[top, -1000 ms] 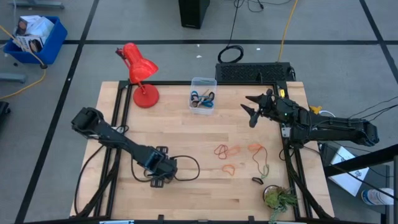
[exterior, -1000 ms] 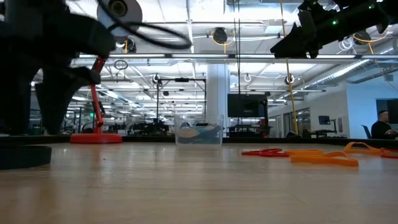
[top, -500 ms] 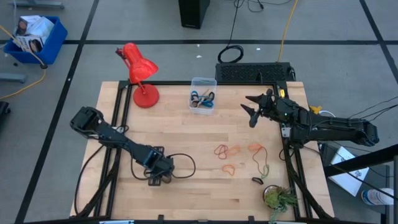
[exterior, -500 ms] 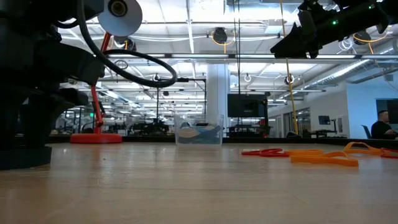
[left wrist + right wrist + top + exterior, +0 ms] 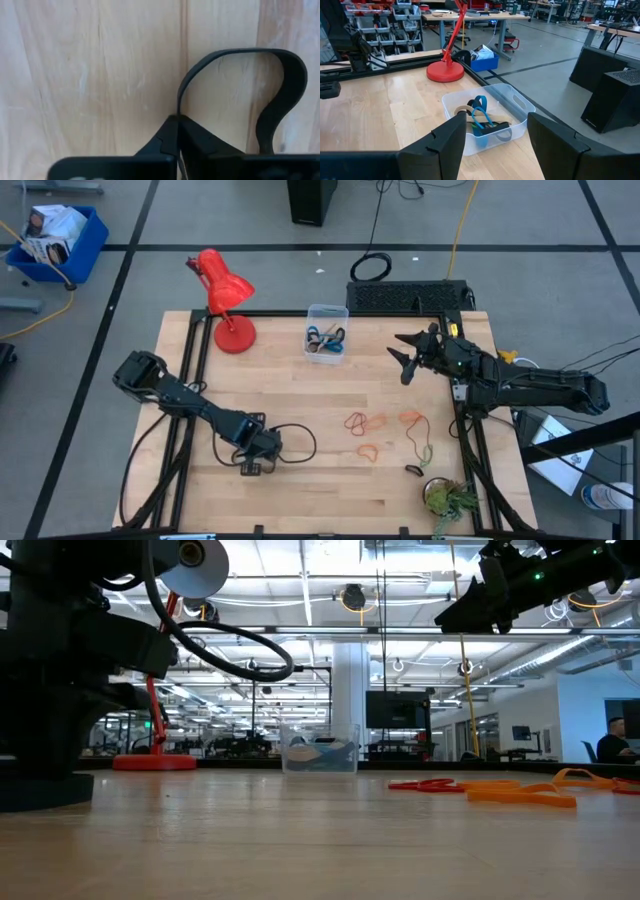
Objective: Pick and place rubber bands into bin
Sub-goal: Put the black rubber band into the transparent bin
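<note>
Left wrist view: the left gripper (image 5: 177,122) is clenched on a black rubber band (image 5: 280,80), a light, floppy loop best pinched along its strand. Beyond the released right gripper (image 5: 495,135) sits the bin (image 5: 520,107).

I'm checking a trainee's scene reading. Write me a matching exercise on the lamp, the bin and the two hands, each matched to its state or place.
Things:
1. red desk lamp
2. clear plastic bin
3. left hand
4. right hand

States or places:
A. open, raised in the air beside the bin
B. shut on a black rubber band, low over the wood
C. stands on the table's back-left part
D. holds several rubber bands

Pairs: 1-C, 2-D, 3-B, 4-A
</note>
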`<state>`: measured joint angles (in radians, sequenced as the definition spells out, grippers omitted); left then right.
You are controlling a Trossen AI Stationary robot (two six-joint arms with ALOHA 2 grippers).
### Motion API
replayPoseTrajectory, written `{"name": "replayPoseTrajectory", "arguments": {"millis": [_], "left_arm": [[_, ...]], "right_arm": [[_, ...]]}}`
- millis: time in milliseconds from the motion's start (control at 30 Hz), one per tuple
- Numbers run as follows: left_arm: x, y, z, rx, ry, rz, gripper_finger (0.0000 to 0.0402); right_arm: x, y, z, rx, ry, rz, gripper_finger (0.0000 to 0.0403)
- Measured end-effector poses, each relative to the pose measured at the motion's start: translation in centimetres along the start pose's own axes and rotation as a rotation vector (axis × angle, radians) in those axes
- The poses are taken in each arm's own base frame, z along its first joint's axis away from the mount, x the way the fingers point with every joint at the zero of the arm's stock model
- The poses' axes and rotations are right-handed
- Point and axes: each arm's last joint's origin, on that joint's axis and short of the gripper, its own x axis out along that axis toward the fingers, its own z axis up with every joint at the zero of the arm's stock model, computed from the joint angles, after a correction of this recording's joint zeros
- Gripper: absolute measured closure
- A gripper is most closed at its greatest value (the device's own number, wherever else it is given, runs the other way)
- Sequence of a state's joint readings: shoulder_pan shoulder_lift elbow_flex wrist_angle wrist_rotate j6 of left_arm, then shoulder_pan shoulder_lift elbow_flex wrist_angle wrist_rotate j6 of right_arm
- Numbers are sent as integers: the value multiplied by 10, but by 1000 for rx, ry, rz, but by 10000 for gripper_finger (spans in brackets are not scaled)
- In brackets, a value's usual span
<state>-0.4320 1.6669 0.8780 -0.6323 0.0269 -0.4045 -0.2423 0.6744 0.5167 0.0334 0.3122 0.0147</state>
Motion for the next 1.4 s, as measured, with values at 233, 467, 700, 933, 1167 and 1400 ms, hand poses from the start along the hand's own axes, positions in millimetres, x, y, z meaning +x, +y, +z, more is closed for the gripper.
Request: {"name": "replayPoseTrajectory", "arguments": {"millis": [233, 467, 700, 933, 1167, 1400], "left_arm": [[-2, 0, 0, -31, -5, -5, 392], [-30, -2, 8, -85, -64, -102, 394], [-99, 2, 26, -102, -355, -83, 393], [-213, 11, 38, -12, -798, 82, 391], [-310, 23, 46, 171, -1149, 464, 391], [-336, 52, 60, 48, -1256, 828, 392]], "right_arm": [[0, 0, 0, 0, 0, 0, 195], [0, 0, 0, 0, 0, 0, 195], [0, 0, 0, 0, 0, 0, 195], [0, 0, 0, 0, 0, 0, 195], [0, 0, 0, 0, -1, 0, 195], [0, 0, 0, 25, -1, 0, 195]]}}
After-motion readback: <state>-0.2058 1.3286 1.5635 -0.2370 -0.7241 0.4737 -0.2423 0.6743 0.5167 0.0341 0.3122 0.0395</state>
